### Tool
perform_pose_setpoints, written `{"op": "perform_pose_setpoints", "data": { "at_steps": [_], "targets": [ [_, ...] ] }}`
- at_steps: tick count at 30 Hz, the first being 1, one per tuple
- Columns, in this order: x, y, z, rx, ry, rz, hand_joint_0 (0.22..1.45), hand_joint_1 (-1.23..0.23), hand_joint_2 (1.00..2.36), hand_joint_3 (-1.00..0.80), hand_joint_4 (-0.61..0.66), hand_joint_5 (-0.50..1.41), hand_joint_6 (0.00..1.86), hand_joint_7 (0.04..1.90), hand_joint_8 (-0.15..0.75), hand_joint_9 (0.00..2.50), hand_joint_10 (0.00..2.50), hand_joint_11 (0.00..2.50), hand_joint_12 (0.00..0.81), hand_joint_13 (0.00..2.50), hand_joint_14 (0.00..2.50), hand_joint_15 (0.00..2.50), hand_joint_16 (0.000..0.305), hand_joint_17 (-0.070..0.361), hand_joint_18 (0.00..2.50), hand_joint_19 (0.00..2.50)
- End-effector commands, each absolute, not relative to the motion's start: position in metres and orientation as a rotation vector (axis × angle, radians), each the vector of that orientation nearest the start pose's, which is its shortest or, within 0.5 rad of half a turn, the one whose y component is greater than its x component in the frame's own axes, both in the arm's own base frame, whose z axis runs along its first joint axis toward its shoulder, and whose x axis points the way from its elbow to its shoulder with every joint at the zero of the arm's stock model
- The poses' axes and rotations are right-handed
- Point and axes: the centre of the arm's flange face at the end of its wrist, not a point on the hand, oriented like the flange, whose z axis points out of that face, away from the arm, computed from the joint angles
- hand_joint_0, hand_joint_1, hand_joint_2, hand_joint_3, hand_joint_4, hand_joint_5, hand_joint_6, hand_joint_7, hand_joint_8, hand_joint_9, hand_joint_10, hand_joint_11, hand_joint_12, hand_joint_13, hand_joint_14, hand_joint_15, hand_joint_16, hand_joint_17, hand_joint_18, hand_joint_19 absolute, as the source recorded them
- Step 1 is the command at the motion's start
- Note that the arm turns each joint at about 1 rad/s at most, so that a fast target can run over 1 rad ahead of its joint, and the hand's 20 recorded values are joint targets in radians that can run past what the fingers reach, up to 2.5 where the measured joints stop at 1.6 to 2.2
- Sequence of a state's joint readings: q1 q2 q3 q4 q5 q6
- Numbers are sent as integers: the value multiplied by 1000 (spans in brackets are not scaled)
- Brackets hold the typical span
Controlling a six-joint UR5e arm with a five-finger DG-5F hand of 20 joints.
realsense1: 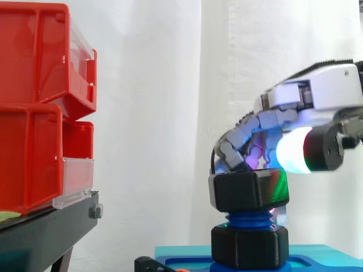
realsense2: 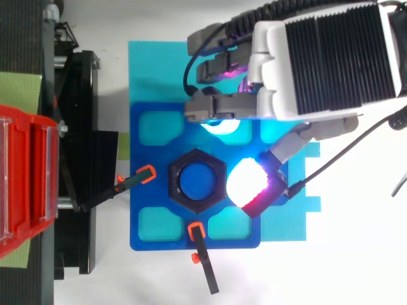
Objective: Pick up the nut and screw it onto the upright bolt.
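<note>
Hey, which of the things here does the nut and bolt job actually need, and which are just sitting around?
Part of the job: black nut, blue bolt, hand, blue fixture plate, orange-tipped clamps.

Just standing by: red bins, black stand.

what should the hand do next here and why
Probably lower the hand onto the nut to turn it down: the nut sits high on the blue bolt, with bare thread showing under it, and the hand hangs just above and beside it.
</note>
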State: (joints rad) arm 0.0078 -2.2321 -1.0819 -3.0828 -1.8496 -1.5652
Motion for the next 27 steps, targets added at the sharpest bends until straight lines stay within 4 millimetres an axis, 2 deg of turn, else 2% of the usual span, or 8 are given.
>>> {"op": "perform_pose_setpoints", "data": {
  "at_steps": [1,6,8,13,19,23,27],
  "targets": [
    [737,-104,339,-230,1632,256,517,-197,1000,-500,175,24,503,1374,213,1399,4,105,137,914,0,0,15,33,629,70],
    [740,-107,355,-246,1599,270,514,-200,1000,-500,204,10,504,1293,206,1377,3,98,141,888,0,0,16,36,606,69],
    [742,-105,360,-247,1586,267,511,-198,1000,-500,222,1,505,1192,197,1360,3,93,140,877,0,0,17,38,598,80],
    [743,-98,359,-256,1588,276,506,-192,1000,-500,237,-30,504,894,175,1253,0,0,138,790,0,0,20,45,523,96],
    [748,-83,343,-254,1535,294,498,-179,1000,-500,210,-52,503,781,166,1133,0,0,153,702,0,0,21,48,432,84],
    [752,-71,328,-232,1482,318,498,-176,1000,-500,214,-56,503,767,165,1118,0,0,158,690,0,0,21,48,417,75],
    [755,-65,324,-218,1454,323,498,-174,1000,-500,214,-59,503,768,167,1111,0,0,162,685,0,0,22,49,411,76]
  ]
}}
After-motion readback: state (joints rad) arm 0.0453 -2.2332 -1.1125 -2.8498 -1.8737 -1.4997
